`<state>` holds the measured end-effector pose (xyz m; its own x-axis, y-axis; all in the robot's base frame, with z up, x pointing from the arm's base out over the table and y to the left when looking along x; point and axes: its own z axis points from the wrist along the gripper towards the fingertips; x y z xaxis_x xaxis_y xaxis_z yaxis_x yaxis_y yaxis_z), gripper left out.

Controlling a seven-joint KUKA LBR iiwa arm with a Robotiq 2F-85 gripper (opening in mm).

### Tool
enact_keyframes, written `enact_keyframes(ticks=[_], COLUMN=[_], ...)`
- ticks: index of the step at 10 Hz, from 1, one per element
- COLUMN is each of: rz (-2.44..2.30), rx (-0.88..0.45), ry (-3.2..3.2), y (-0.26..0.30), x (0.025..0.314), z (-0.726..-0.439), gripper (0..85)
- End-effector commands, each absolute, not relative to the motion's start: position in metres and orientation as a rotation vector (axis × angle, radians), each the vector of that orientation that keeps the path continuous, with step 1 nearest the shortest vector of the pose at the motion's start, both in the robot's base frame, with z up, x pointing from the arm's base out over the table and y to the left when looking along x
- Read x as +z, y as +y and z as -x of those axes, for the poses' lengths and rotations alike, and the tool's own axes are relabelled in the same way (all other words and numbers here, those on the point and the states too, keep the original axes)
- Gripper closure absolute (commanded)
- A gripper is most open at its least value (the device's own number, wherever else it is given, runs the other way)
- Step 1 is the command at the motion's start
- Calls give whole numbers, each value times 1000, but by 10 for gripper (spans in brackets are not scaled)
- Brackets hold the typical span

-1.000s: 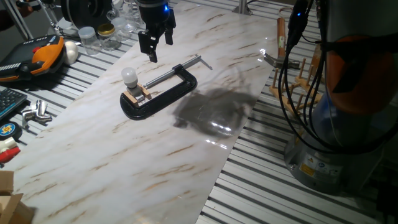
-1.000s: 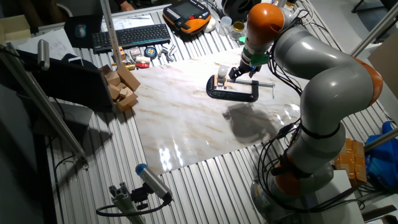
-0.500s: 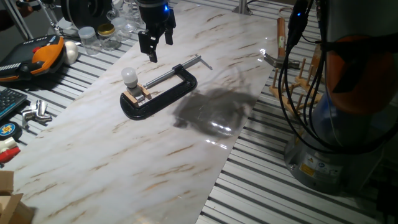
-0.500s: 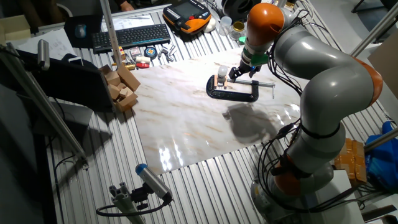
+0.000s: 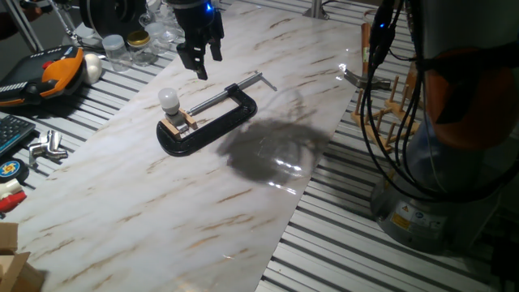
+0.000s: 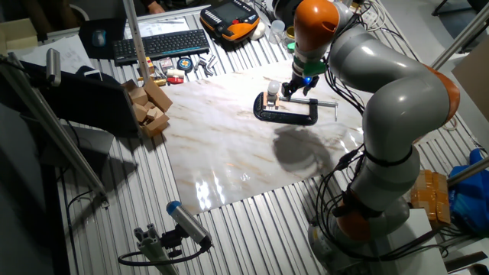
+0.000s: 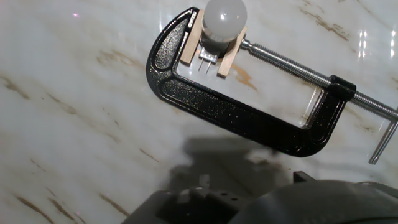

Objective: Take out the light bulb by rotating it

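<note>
**Approach step: claw not yet on the bulb**

I see the light bulb (image 5: 169,100) seated upright in its wooden socket block (image 5: 178,122), gripped by the black C-clamp (image 5: 207,126) on the desk (image 5: 162,203). My claw (image 5: 199,58) hangs apart at the bulb's 1 o'clock, fingers widely parted, holding nothing. Next I judge: close the fingers in the air, without descending.

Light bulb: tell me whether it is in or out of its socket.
In. The light bulb stands upright in the wooden block held by the C-clamp.
</note>
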<state>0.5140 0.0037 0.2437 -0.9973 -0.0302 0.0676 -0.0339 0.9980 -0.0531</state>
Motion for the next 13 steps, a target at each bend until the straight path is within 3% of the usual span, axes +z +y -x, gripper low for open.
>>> enact_keyframes(ticks=[1, 13], rz=[-52, 72], rx=[83, 89], ry=[-3075, -3123], y=[3, 1], x=[243, 210], z=[-514, -536], gripper=[850, 850])
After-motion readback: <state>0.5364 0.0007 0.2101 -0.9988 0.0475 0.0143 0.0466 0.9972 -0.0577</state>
